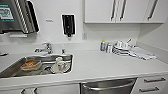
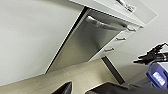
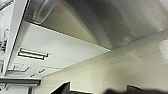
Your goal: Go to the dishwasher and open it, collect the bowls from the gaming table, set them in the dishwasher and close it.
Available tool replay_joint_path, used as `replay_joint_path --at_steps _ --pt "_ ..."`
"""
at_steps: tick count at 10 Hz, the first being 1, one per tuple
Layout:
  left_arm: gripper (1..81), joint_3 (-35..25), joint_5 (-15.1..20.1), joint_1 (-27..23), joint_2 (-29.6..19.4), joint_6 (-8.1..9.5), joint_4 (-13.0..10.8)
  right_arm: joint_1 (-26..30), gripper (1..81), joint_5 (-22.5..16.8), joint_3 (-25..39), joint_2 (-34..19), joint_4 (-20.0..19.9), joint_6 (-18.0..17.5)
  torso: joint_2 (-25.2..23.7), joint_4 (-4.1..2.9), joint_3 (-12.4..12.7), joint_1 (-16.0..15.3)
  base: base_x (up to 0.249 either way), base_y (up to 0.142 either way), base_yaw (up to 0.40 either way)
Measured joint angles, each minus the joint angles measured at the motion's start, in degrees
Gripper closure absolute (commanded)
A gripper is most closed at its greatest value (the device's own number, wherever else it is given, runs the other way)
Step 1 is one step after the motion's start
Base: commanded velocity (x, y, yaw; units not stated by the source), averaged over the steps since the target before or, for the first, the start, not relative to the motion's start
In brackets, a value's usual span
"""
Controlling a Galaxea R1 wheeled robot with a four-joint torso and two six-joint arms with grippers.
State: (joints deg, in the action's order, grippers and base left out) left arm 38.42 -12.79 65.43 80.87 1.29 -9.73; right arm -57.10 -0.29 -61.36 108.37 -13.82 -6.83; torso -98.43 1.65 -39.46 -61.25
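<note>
The dishwasher (image 1: 108,86) sits under the white counter just in front of me, a brushed steel front with a bar handle along its top edge. Its door stands shut, flush with the cabinet fronts. In the left wrist view the same steel door (image 2: 85,42) is seen from low down, a short way from my left gripper (image 2: 78,87), which is open and holds nothing. My right gripper (image 3: 87,88) hangs low and close to the steel front (image 3: 112,20), also open and empty. The bowls and the gaming table are out of view.
A steel sink (image 1: 15,66) with dirty dishes and a tap (image 1: 47,47) lies at the left. Plates and cups (image 1: 122,47) and small bottles (image 1: 103,45) stand at the counter's back right. White cabinet doors and drawers (image 1: 152,83) flank the dishwasher. Wall cabinets (image 1: 117,10) hang above.
</note>
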Motion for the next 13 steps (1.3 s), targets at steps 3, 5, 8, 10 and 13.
replay_joint_path --at_steps 3,5,8,10,13 --pt "1.0 1.5 -1.8 0.0 2.8 -0.02 -0.2 5.1 1.0 -0.8 1.8 -1.3 -0.1 -4.4 -0.2 0.0 0.0 -0.1 0.0 0.0 0.0" --pt "1.0 2.5 -3.5 0.0 4.2 0.0 -0.2 9.7 1.0 -4.4 2.4 -0.9 -0.1 -10.0 -0.2 0.0 0.0 -0.1 0.0 0.0 0.0" --pt "1.0 2.5 -3.8 0.0 4.0 0.0 -0.2 15.8 1.0 -8.2 2.3 0.4 -0.3 -26.9 -0.2 0.0 0.0 -0.1 0.0 0.0 0.0" --pt "1.0 2.5 -4.0 -0.2 3.7 0.0 -0.2 19.7 1.0 -10.3 1.5 1.4 -0.3 -38.7 -0.2 0.0 0.0 -0.1 0.0 0.0 0.0" --pt "1.0 2.5 -4.0 -0.2 3.7 0.0 -0.2 25.5 1.0 -15.4 -0.7 3.9 -0.3 -50.2 -0.2 0.0 0.0 -0.1 0.0 0.0 0.0"
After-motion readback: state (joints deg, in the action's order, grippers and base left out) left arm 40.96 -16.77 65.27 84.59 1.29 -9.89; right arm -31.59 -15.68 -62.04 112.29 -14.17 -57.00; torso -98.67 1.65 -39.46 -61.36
